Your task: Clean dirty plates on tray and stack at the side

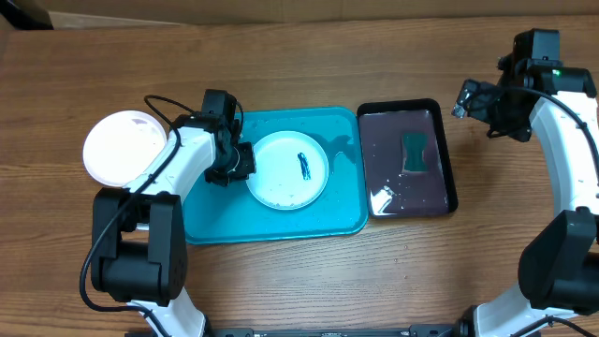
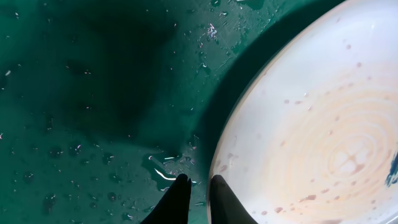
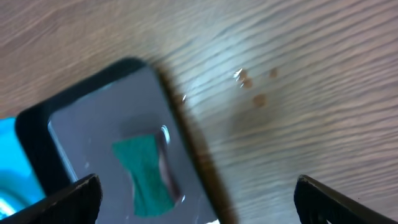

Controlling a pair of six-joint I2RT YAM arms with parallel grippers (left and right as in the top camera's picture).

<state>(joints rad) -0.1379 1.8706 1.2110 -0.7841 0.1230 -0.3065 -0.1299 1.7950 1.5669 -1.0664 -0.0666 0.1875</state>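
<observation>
Where my left gripper [image 2: 200,186] sits at the plate [image 2: 311,124] rim: fingers [image 2: 180,200] nearly together; grip, I cannot tell.
My right gripper [image 3: 199,196]: spread wide, empty, above table [image 3: 298,74].

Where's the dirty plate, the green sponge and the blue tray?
dirty plate [image 1: 279,178], overhead view, its white middle.
green sponge [image 1: 415,153], overhead view, its centre.
blue tray [image 1: 344,201], overhead view, bare floor near its right corner.

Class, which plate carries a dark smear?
The plate on the turquoise tray, at the left end effector: blue streak. The white plate on the table looks clean.
</observation>
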